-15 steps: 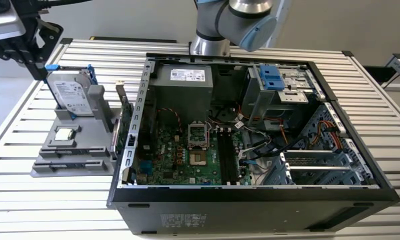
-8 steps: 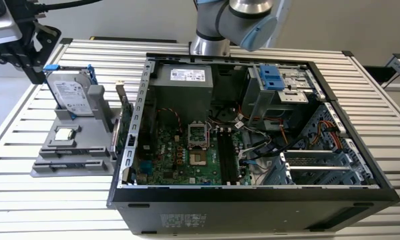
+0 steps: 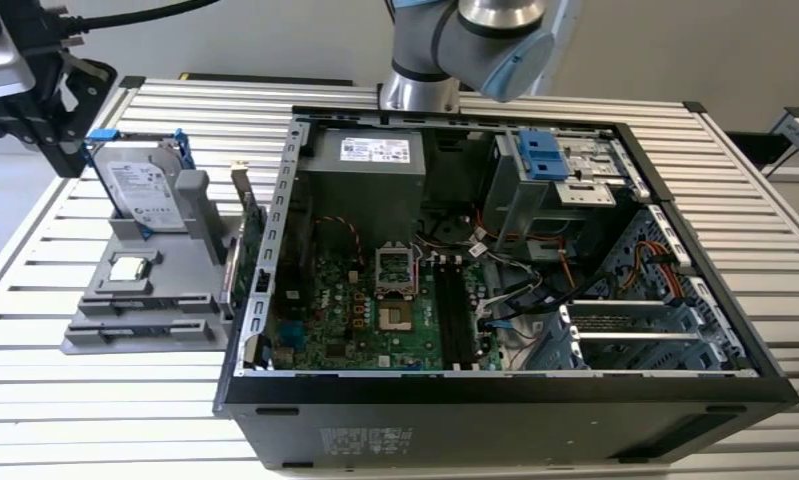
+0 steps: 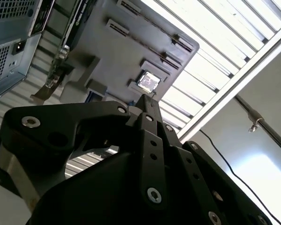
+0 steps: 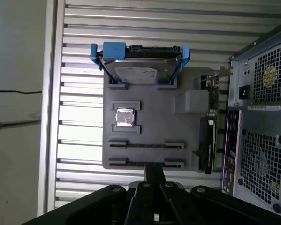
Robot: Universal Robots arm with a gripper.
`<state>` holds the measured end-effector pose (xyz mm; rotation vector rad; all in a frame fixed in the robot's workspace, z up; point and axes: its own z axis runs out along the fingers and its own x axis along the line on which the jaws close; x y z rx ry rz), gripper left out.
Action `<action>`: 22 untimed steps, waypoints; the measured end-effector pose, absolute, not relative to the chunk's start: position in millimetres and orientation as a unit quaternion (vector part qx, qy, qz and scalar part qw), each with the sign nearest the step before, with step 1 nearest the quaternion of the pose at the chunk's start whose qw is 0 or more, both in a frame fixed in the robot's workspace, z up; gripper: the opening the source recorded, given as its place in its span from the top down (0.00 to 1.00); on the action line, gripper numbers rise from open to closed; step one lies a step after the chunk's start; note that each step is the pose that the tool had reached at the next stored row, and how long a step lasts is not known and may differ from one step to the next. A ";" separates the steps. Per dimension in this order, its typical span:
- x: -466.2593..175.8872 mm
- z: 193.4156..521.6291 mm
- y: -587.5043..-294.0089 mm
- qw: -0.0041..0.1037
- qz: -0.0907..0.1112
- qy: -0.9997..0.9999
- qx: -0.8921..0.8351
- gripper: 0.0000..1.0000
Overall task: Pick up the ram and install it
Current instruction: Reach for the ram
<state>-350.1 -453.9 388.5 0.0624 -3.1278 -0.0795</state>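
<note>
Exterior view first: your fingers [image 3: 63, 155] hang high up on the exterior view's left, beyond the hard drive [image 3: 146, 190] that stands in the grey holder [image 3: 106, 338] on the table [image 3: 106, 420]. They are well apart from the open case [image 3: 506, 410]. The black memory slots [image 3: 455, 310] on the board look bare to me, so I judge that nothing is installed.

Second wrist view: the fingers [image 4: 149, 124] meet at their tips, closed, with nothing between them. You have no ram in hand.

First wrist view: you look straight down on the holder [image 5: 187, 122], and the closed fingers [image 5: 154, 172] show in front of its grooved end. Its two long grooves [image 5: 145, 144] show thin dark lines. I cannot tell whether the ram stands edge-on in one of them.

As I read it, both the pick and the install are left to do.
</note>
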 end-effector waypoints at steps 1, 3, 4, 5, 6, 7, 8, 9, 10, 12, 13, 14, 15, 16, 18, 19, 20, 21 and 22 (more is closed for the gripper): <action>-350.0 388.5 -455.6 0.006 -0.025 -0.999 0.020 1.00; -349.8 388.5 -458.7 0.006 -0.025 -0.999 0.021 1.00; -349.7 388.5 -460.3 0.006 -0.025 -0.999 0.021 1.00; -349.6 388.5 -461.8 0.006 -0.025 -0.999 0.021 1.00; -349.5 388.5 -463.5 0.006 -0.025 -0.999 0.021 1.00; -349.3 388.5 -465.1 0.006 -0.025 -0.999 0.022 1.00; -349.1 388.5 -466.7 0.006 -0.025 -0.999 0.022 1.00; -349.0 388.5 -468.3 0.006 -0.025 -0.999 0.022 1.00; -348.9 388.5 -469.5 0.006 -0.025 -0.999 0.022 1.00; -348.9 388.5 -470.3 0.006 -0.025 -0.999 0.024 1.00; -348.9 388.6 -470.4 0.006 -0.025 -0.999 0.025 1.00; -348.8 388.5 -470.5 0.005 -0.025 -0.999 0.026 1.00; -348.8 388.5 -470.6 0.004 -0.025 -0.999 0.028 1.00; -348.7 388.4 -470.6 0.003 -0.025 -0.999 0.030 1.00; -348.8 388.5 -470.6 0.002 -0.025 -0.999 0.033 1.00; -348.8 388.5 -470.6 0.001 -0.025 -0.999 0.034 1.00; -348.9 388.5 -470.7 0.001 -0.025 -0.999 0.034 1.00; -349.0 388.4 -470.8 0.001 -0.025 -0.999 0.034 1.00; -349.0 388.4 -471.1 0.000 -0.025 -0.999 0.034 1.00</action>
